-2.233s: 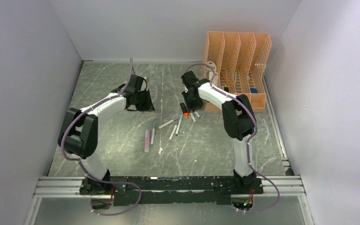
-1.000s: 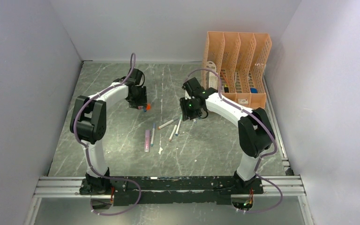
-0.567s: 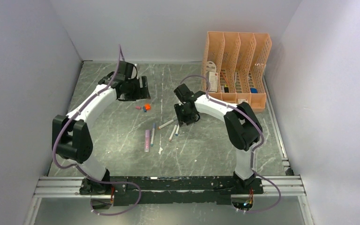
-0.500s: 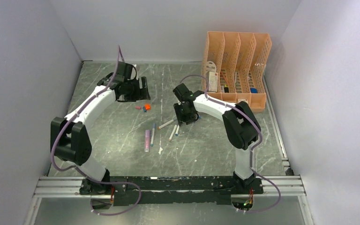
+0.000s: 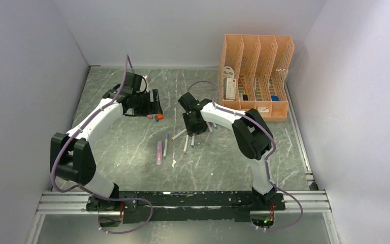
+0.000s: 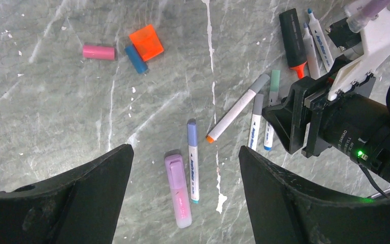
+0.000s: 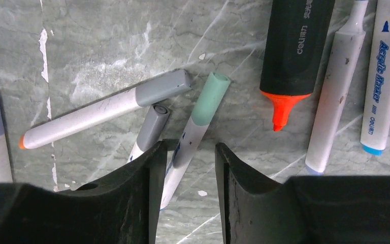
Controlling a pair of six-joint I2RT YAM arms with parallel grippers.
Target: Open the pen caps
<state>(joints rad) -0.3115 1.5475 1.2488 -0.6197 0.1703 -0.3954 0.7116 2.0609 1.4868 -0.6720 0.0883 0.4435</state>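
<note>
Left jaws: wide open and empty, raised above the counter (image 6: 56,117). A second ago they were down low at the orange cap (image 6: 146,42).
Orange cap: let go and lying loose on the counter, against a blue cap (image 6: 135,52), with a pink cap (image 6: 99,52) just beside. All three are well apart from the pens.
Black highlighter (image 7: 294,46): lies flat at the far edge of the pen cluster with its orange tip bare. It is no longer in the right jaws.
Right jaws: partly open. They have moved left over the cluster and stand on either side of the teal-capped pen (image 7: 185,147), not closed on it.
Teal cap (image 7: 210,96): in place, just beyond the jaws.
Purple-capped pen (image 6: 193,160) and pink-purple highlighter (image 6: 177,197): side by side nearer the arms, apparently capped.
Meaning: the highlighter looks done. The teal-capped pen is probably next, and the left arm is free to pull its cap.
</note>
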